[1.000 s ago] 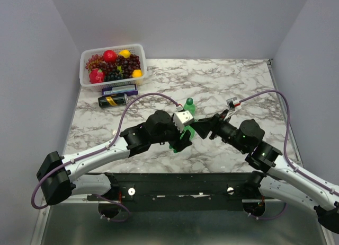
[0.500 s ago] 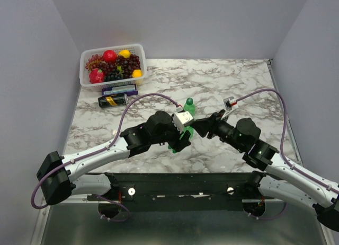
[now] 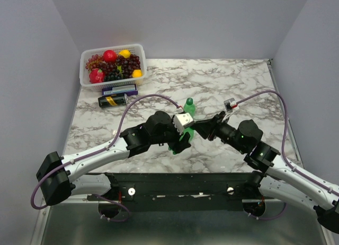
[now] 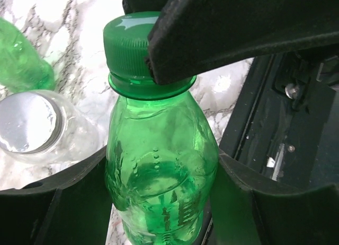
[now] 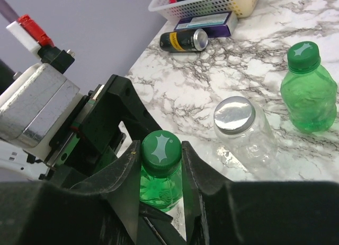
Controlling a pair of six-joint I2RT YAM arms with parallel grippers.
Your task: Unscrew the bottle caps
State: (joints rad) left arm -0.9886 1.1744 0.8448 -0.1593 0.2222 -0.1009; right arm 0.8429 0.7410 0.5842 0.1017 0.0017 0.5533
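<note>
The marble counter [image 3: 228,80] carried everything, with a white basket [image 3: 113,84] of fruit at its far left corner. The left arm [image 3: 100,152] and the right arm [image 3: 249,133] stretched in from the near edge, their ends close together near the counter's middle.

The left claw [image 4: 157,202] was clamped on the body of the held green bottle [image 4: 159,165], one finger against each side, with the bottle upright between them. The right claw [image 5: 160,155] sat at that bottle's top, drawn narrow. Its two fingers pressed against opposite sides of the held bottle's cap [image 5: 160,147] (dark green, sitting down on the neck ring).

Just beyond stood the clear bottle [image 5: 249,136], squat and apart from both claws. Farther right in the right wrist view was the second green bottle [image 5: 309,102], also upright and ungripped. The dark can [image 5: 184,40] lay on its side near the basket, beside a flat purple box [image 5: 209,23]. The silvery cap [image 5: 234,115] was on the clear bottle, and the other green cap [image 5: 303,55] was on the second green bottle.
</note>
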